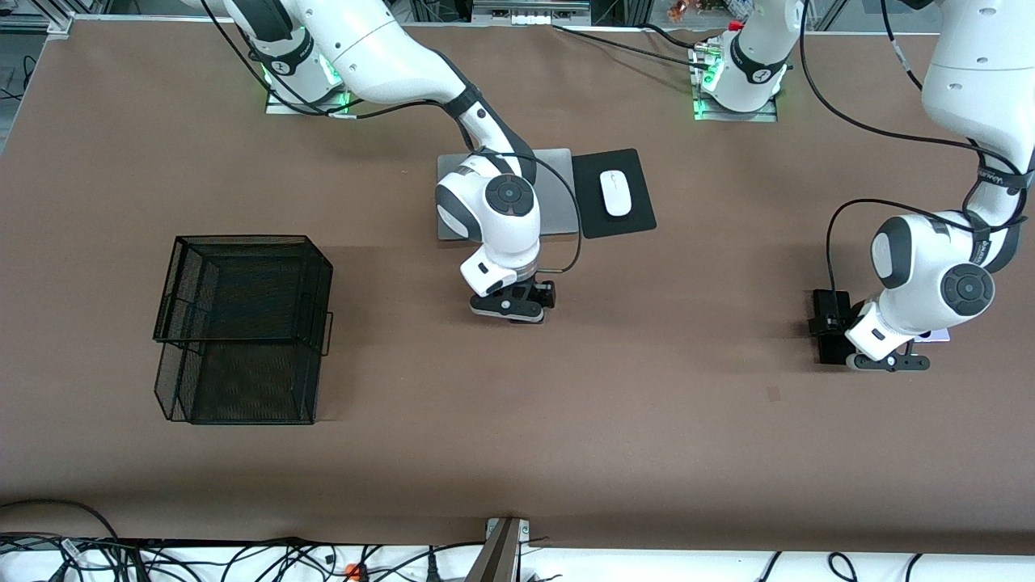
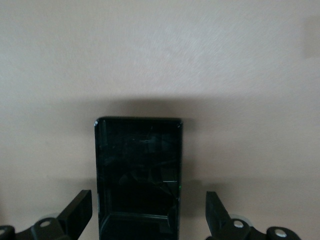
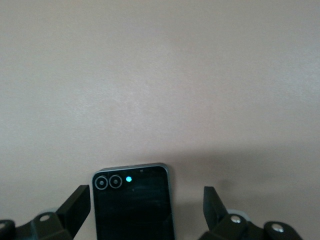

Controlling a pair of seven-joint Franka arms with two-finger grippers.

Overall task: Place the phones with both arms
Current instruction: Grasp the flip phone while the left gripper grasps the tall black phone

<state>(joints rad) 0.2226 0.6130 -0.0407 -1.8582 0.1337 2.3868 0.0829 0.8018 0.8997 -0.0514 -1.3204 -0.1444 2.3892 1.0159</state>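
A phone with a black face, a pale rim and two circles (image 3: 132, 207) lies on the table between the open fingers of my right gripper (image 3: 147, 212). In the front view the right gripper (image 1: 509, 309) is low over the table's middle and hides that phone. A black phone (image 2: 138, 170) lies between the open fingers of my left gripper (image 2: 149, 212). In the front view the left gripper (image 1: 888, 361) is low at the left arm's end. A long black slab (image 1: 831, 349) shows beside it. A lavender-white sliver (image 1: 938, 335) peeks from under the wrist.
A black wire basket (image 1: 242, 323) stands toward the right arm's end. A grey laptop (image 1: 558, 194), partly covered by the right arm, lies farther from the front camera than the right gripper. Beside it, a white mouse (image 1: 616, 192) rests on a black pad (image 1: 639, 217).
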